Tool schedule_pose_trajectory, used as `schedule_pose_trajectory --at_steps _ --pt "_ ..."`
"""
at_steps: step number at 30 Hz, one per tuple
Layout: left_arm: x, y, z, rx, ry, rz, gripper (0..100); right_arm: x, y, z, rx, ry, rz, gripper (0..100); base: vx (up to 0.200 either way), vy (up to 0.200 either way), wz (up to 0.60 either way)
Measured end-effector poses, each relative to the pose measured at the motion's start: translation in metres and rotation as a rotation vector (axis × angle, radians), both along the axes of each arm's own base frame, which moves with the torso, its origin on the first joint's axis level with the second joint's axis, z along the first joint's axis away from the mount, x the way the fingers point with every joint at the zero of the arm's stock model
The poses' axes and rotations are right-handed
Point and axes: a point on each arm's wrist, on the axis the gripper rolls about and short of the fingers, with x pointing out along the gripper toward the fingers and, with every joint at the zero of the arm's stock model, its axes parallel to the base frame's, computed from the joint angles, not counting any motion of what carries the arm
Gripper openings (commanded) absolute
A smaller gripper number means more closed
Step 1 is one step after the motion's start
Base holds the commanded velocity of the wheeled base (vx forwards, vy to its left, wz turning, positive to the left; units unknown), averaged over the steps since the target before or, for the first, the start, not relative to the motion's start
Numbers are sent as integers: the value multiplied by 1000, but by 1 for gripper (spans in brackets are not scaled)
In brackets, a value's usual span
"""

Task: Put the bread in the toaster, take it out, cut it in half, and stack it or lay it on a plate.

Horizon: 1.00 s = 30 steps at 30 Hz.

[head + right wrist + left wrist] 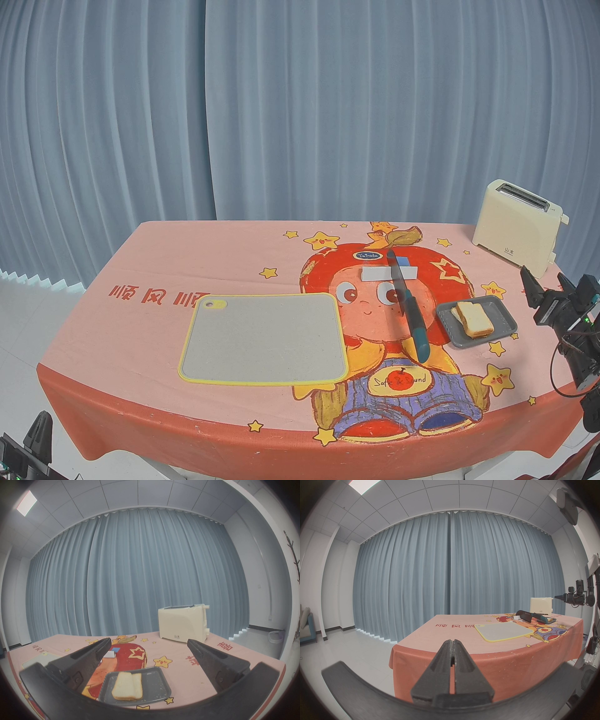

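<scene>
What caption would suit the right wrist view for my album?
Open gripper faces bread on a grey tray, toaster behind.

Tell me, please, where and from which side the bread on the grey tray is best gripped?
Probably from above, with the fingers across its two long crust edges. The bread lies flat in the shallow tray, so its low rim blocks a sideways approach, and the open right gripper is nearest.
</scene>
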Motion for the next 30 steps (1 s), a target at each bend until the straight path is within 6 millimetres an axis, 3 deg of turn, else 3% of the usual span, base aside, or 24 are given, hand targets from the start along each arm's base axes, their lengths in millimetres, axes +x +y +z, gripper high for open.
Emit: schedule_pose_trajectory --at_steps 19,30 --pt "0 0 0 0 0 0 0 -43 -10 29 9 -110 -30 100 0 0 0" --pt "0 0 0 0 0 1 0 -86 -15 19 -67 30 16 100 0 0 0"
